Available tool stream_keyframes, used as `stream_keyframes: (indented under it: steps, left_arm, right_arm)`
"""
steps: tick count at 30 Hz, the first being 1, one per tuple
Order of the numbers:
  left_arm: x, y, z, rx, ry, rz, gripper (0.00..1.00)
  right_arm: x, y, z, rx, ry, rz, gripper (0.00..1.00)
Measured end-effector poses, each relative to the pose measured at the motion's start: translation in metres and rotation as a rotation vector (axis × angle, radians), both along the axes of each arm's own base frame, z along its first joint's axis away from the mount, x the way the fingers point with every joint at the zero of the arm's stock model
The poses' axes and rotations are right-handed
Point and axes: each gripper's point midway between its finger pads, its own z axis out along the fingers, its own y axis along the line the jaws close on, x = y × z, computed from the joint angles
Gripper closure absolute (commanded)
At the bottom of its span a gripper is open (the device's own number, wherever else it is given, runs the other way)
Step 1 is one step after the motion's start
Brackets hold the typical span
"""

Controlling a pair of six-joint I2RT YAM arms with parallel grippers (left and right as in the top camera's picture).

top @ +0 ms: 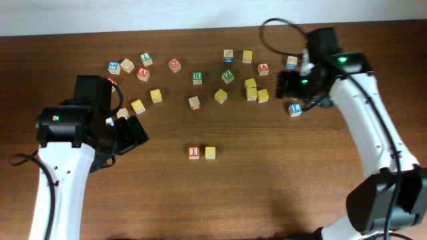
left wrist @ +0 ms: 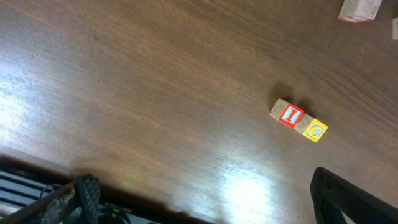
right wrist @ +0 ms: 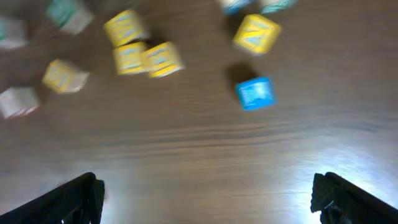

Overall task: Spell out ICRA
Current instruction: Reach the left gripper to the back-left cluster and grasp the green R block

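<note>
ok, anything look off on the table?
Nothing stands out. I block and C block sit side by side, slightly apart, in a straight row. The other blocks lie loose at mixed angles along the far side, none visibly damaged. The left gripper and right gripper are open and empty. Right wrist view is blurred.

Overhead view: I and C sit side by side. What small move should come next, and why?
Probably bring the open, empty right end effector over above the green R block. The I block and C block already stand in a row, so R is the next letter, and there is room on the table beside C.
</note>
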Motion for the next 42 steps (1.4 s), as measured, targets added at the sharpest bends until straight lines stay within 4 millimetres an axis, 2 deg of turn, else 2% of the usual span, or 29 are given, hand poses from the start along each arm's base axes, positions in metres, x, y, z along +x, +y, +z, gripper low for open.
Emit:
stream_keyframes:
  steps: [2,3,6,9,12,13,15,17,18,20,22,23,24,25,26,27,30,34,37,40,42]
  left_arm:
    - [0.018,0.002,0.004,0.013,-0.075,0.004,0.01]
    - [0.022,0.003,0.005,0.016,-0.09,0.005,0.01]
    - [0.023,0.002,0.005,0.014,-0.094,0.008,0.01]
    - [0.025,-0.009,0.006,-0.053,-0.104,0.005,0.01]
    - [0.053,-0.036,0.019,-0.194,-0.227,-0.067,0.01]
    - [0.074,-0.056,0.035,-0.285,-0.337,-0.154,0.0]
    - [0.085,-0.086,0.054,-0.394,-0.425,-0.272,0.0]
    - [0.097,-0.108,0.074,-0.425,-0.472,-0.351,0.0]
    - [0.104,-0.113,0.078,-0.416,-0.479,-0.369,0.0]
    - [0.131,-0.123,0.085,-0.335,-0.462,-0.412,0.01]
    - [0.151,-0.127,0.065,-0.217,-0.373,-0.435,0.03]
    - [0.17,-0.13,0.05,-0.155,-0.355,-0.445,0.11]
    - [0.187,-0.133,0.023,-0.082,-0.318,-0.451,0.12]
    - [0.2,-0.134,-0.007,-0.015,-0.273,-0.458,0.07]
    - [0.21,-0.137,-0.024,0.03,-0.266,-0.463,0.06]
    - [0.225,-0.141,-0.04,0.079,-0.28,-0.467,0.05]
    - [0.248,-0.152,-0.073,0.191,-0.3,-0.472,0.05]
    - [0.27,-0.158,-0.11,0.278,-0.315,-0.455,0.04]
    - [0.279,-0.159,-0.134,0.256,-0.318,-0.357,0.05]
    - [0.291,-0.17,-0.143,0.195,-0.358,-0.32,0.08]
    - [0.295,-0.175,-0.141,0.17,-0.38,-0.311,0.08]
  right_arm:
    - [0.001,-0.029,0.0,-0.012,0.002,-0.075,0.02]
    - [0.002,-0.035,0.0,-0.015,0.002,-0.089,0.02]
    - [0.002,-0.037,0.0,-0.017,0.002,-0.094,0.02]
    - [0.002,-0.037,0.0,-0.017,0.002,-0.094,0.01]
    - [0.002,-0.037,0.0,-0.017,0.002,-0.094,0.02]
    - [0.002,-0.037,0.0,-0.017,0.002,-0.094,0.02]
    - [0.002,-0.037,0.0,-0.018,0.001,-0.094,0.02]
    - [0.001,-0.037,0.0,-0.017,0.003,-0.095,0.02]
    - [0.002,-0.037,0.0,-0.017,-0.001,-0.095,0.02]
    - [0.002,-0.037,0.0,-0.017,0.002,-0.094,0.02]
    - [0.002,-0.037,0.0,-0.018,0.001,-0.094,0.02]
    - [0.002,-0.037,0.0,-0.017,0.0,-0.094,0.02]
    - [0.002,-0.037,0.0,-0.018,0.001,-0.094,0.02]
    - [0.001,-0.037,0.0,-0.018,0.003,-0.094,0.01]
    - [0.001,-0.037,0.0,-0.017,0.002,-0.095,0.02]
    - [0.001,-0.037,0.0,-0.018,0.002,-0.094,0.02]
    - [0.002,-0.037,0.0,-0.017,0.001,-0.095,0.02]
    - [0.002,-0.037,0.0,-0.017,0.0,-0.094,0.02]
    - [0.002,-0.037,0.0,-0.018,0.001,-0.094,0.02]
    - [0.002,-0.037,0.0,-0.017,0.0,-0.094,0.02]
    - [0.001,-0.037,0.0,-0.018,0.001,-0.094,0.02]
